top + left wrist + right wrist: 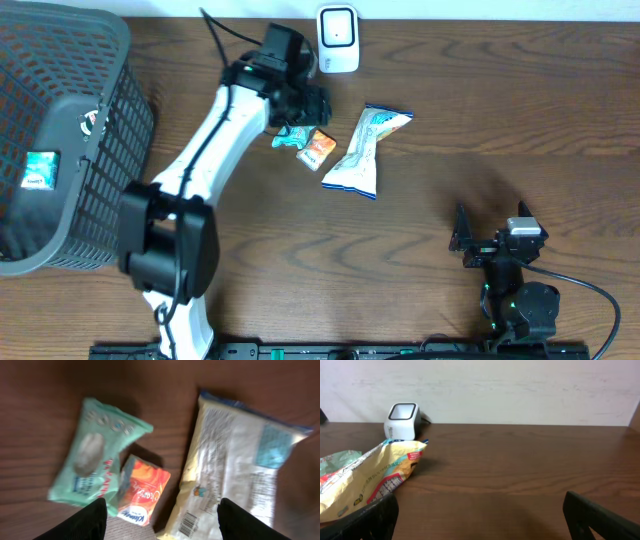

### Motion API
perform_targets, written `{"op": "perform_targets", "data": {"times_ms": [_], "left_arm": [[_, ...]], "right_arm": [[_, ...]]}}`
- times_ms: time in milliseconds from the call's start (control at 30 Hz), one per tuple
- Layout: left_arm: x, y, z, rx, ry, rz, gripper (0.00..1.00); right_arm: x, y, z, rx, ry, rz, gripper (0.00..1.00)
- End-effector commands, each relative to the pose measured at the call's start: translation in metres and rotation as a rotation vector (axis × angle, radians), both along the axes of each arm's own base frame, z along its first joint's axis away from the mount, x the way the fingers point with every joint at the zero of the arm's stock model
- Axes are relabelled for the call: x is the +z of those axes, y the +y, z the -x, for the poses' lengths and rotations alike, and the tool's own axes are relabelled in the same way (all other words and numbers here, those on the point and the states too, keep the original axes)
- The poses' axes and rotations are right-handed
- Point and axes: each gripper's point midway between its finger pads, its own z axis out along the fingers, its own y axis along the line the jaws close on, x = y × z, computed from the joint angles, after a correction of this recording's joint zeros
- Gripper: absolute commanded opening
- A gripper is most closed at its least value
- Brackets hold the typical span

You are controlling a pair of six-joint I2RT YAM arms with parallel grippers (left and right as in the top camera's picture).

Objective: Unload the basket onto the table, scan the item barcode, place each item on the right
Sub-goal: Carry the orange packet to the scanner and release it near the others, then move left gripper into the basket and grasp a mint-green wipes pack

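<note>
Hovering open-jawed and empty above the orange tissue pack (142, 492), the left gripper (162, 510) seems done with the packets here, needing next to move over to the basket for another item.

White scanner (338, 38) upright at far edge, snack bag (365, 150) flat nearby (barcode up) — teal packet (291, 138) beside

Dark wooden table (520, 475), pale wall (520, 390) behind

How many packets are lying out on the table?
3: a green pack, a small orange pack beside it, and a white bag to their right. The basket holds at least one more; others may be hidden.
</note>
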Motion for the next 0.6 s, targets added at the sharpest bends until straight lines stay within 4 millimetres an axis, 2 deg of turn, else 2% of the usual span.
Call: {"op": "perform_targets", "data": {"times_ms": [0, 133, 233, 300, 367, 400, 500, 567], "left_arm": [[0.102, 0.033, -0.008, 0.058, -0.239, 0.057, 0.7], [0.186, 0.075, -0.001, 0.134, -0.45, 0.094, 0.7], [0.227, 0.111, 0.008, 0.17, -0.575, 0.068, 0.7], [0.247, 0.147, 0.015, 0.249, -0.628, 0.044, 0.7], [0.255, 0.174, 0.018, 0.317, -0.652, 0.014, 0.7], [0.26, 0.198, 0.02, 0.38, -0.666, -0.018, 0.7], [0.26, 0.249, 0.025, 0.514, -0.668, -0.088, 0.7], [0.259, 0.275, 0.029, 0.582, -0.66, -0.125, 0.7]], "right_arm": [[-0.001, 0.001, 0.0, 0.001, 0.002, -0.011, 0.99], [-0.001, 0.001, 0.0, 0.001, 0.002, -0.01, 0.99], [-0.001, 0.001, 0.0, 0.001, 0.002, -0.011, 0.99], [-0.001, 0.001, 0.0, 0.001, 0.002, -0.011, 0.99], [-0.001, 0.001, 0.0, 0.001, 0.002, -0.011, 0.99], [-0.001, 0.001, 0.0, 0.001, 0.002, -0.01, 0.99], [-0.001, 0.001, 0.0, 0.001, 0.002, -0.011, 0.99], [-0.001, 0.001, 0.0, 0.001, 0.002, -0.011, 0.99]]}}
